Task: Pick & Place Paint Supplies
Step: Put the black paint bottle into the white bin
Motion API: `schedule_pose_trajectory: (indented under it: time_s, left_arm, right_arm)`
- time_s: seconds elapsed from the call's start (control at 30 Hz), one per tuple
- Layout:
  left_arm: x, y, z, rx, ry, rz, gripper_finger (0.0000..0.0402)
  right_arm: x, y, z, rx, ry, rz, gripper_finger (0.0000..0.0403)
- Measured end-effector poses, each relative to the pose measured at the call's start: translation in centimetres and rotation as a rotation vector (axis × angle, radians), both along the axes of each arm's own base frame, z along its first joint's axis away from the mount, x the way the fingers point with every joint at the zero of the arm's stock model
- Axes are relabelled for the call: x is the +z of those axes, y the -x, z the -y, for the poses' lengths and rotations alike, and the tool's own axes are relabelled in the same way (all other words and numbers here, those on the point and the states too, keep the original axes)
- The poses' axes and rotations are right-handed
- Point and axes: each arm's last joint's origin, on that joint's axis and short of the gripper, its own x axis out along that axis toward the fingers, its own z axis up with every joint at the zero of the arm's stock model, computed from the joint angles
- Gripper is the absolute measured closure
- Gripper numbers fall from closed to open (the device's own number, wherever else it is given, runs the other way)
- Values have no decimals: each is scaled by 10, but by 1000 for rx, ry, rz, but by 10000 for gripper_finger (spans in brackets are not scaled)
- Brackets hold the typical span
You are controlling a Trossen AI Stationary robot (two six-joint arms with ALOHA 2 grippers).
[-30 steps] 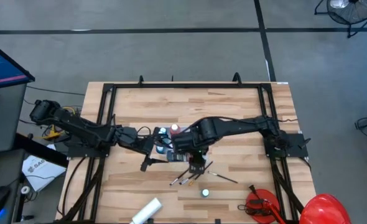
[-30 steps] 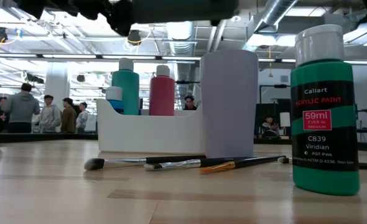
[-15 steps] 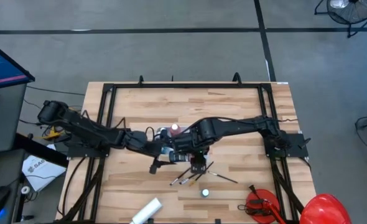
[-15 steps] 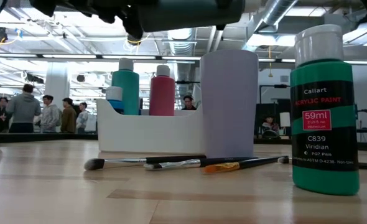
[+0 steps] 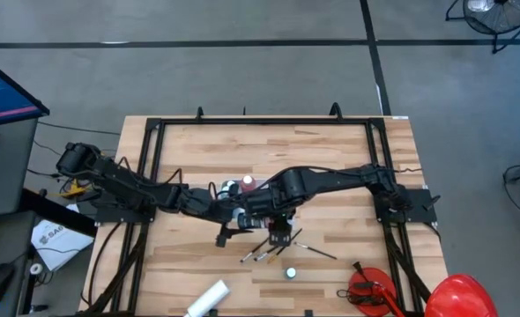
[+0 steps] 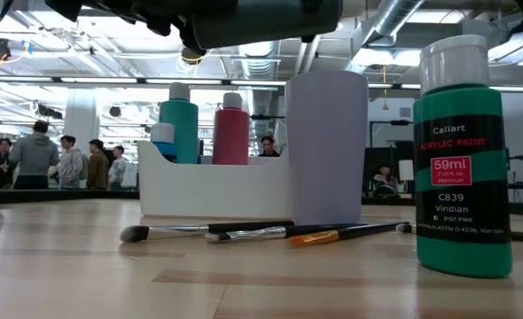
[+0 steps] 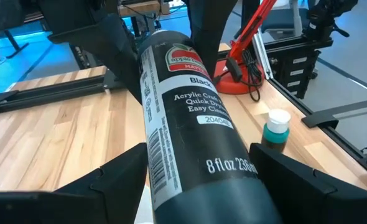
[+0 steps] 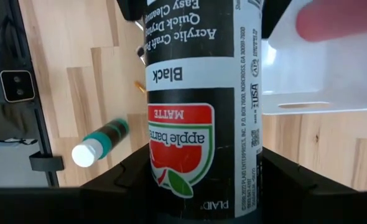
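I have the black paint bottle (image 7: pixel 190 130) between both of my grippers at once, so this looks like a handover in mid-air just above the white caddy (image 6: pixel 213 188). My left gripper (image 7: pixel 196 186) has its fingers spread around the bottle's lower body, one on each side and close against it. My right gripper (image 8: pixel 199 180) straddles the other end in the same way, fingers set to the bottle's width. The bottle lies roughly level, over the side of the caddy that faces the brushes (image 6: pixel 261 233).

The caddy already holds a teal bottle (image 6: pixel 179 124) and a pink bottle (image 6: pixel 230 128), with a tall pale lavender cup (image 6: pixel 326 146) at its end. The brushes lie on the table just in front of the caddy, and a green bottle (image 6: pixel 463 155) stands farther out, well apart from it.

My judgement: one gripper must let go while the other keeps its grip, then tip the bottle upright and lower it into a free compartment of the caddy.
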Motion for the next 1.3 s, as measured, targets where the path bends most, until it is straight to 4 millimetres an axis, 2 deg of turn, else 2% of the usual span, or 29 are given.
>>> schedule_pose_trajectory:
  time_s: [0.37,0.73,0.9,1.1,1.3]
  left_arm:
    - [1,-1,-1,28,-12,9,137]
    - [0,-1,-2,71,-18,5,221]
    - [3,1,-1,68,-9,7,230]
    - [17,13,2,48,8,62,231]
    - [31,40,-5,70,54,148,231]
  right_arm:
    - [1,-5,3,2,-1,51,201]
    - [1,-5,4,-10,0,50,200]
    - [4,-6,6,-12,-6,66,188]
    - [31,2,0,-1,44,216,174]
    - [77,22,-9,7,156,485,176]
